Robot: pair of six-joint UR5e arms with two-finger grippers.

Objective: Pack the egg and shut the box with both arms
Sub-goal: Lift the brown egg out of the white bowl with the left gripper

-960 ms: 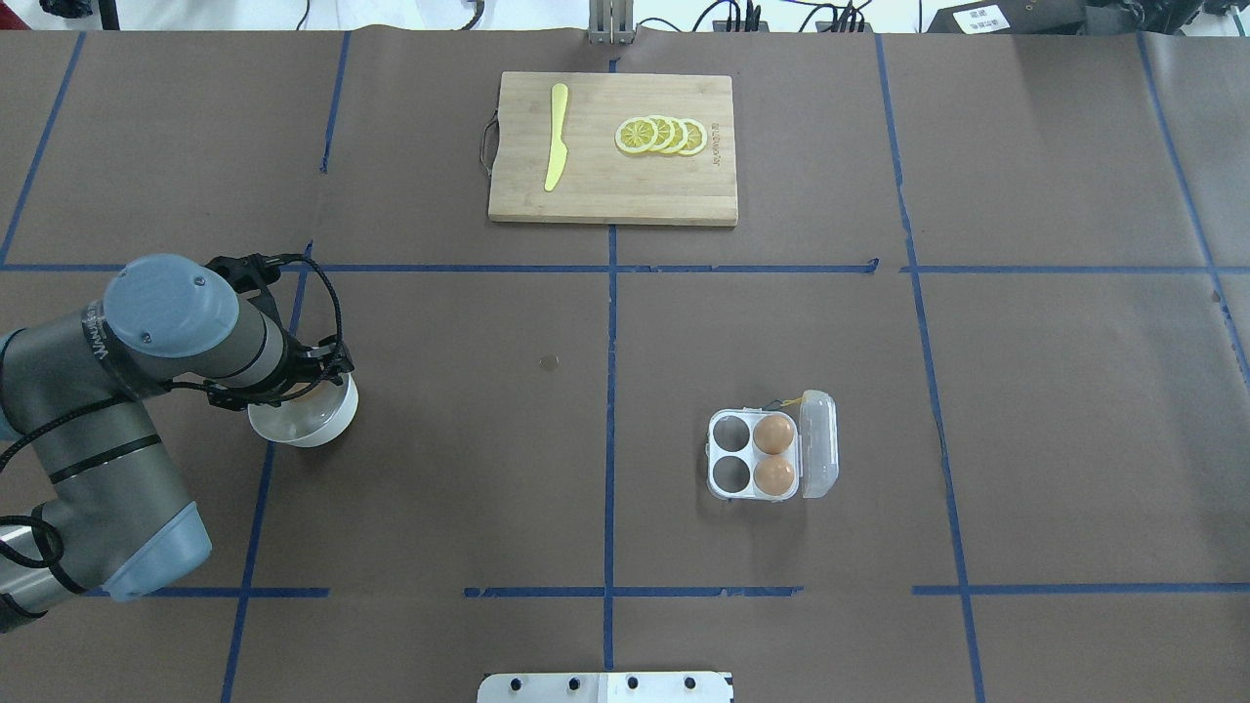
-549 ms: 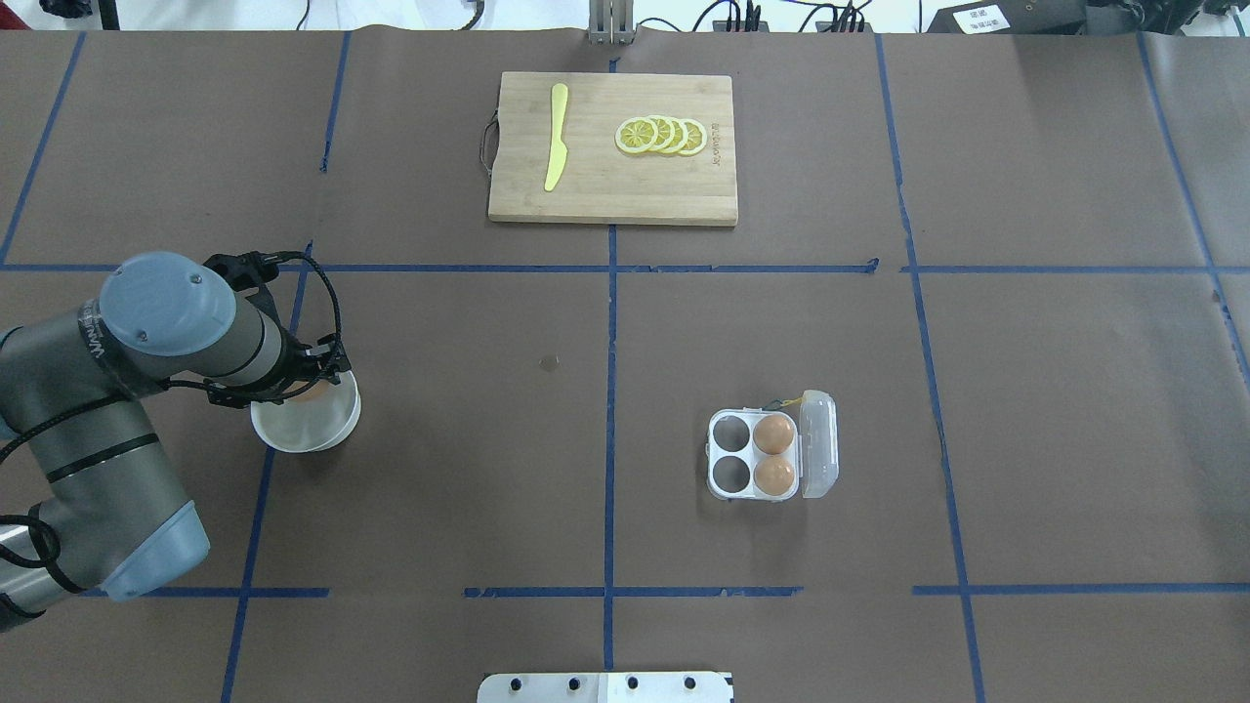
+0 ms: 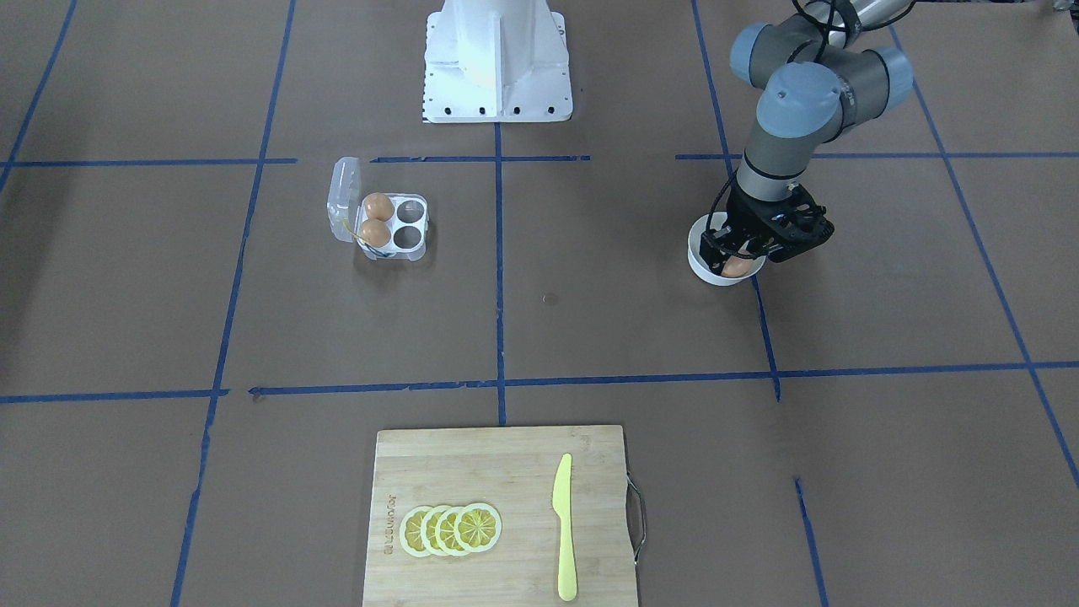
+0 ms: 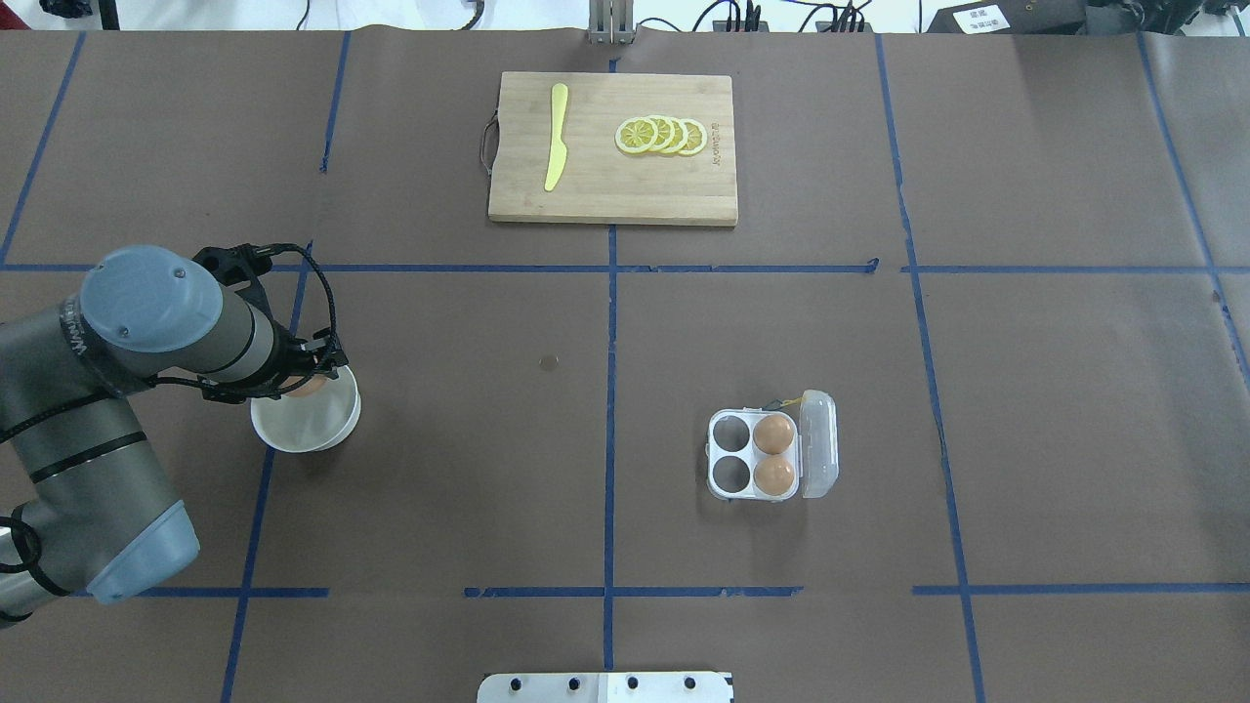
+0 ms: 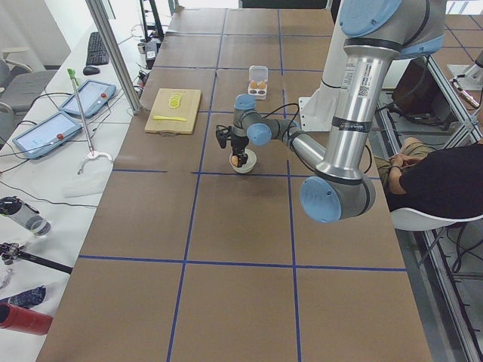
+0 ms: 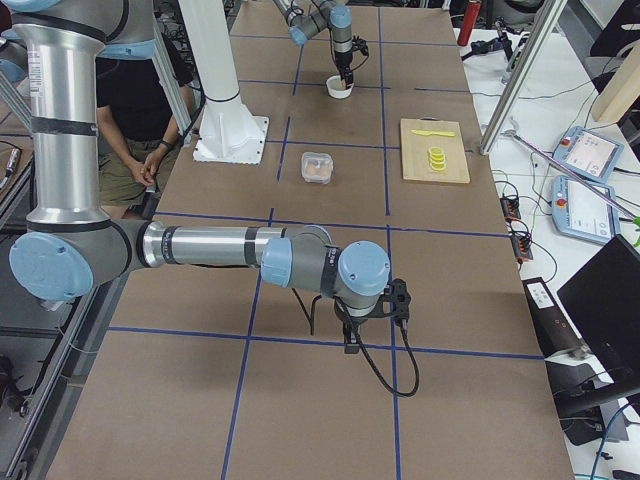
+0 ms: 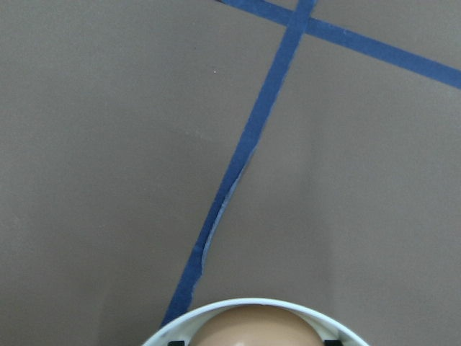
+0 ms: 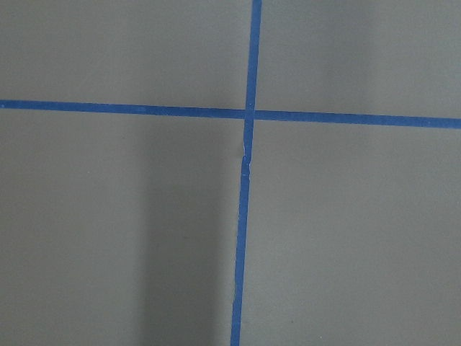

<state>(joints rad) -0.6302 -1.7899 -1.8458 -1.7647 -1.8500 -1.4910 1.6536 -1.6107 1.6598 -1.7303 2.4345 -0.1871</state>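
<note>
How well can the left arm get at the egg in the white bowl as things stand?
Probably yes: the left pincer hangs right over the bowl and flanks the egg; nothing lies between.

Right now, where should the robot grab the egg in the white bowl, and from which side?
Pinch the egg across its round middle, coming straight down from above. The white bowl walls it in all around, so only the top is open. The left gripper hangs right over it.
</note>
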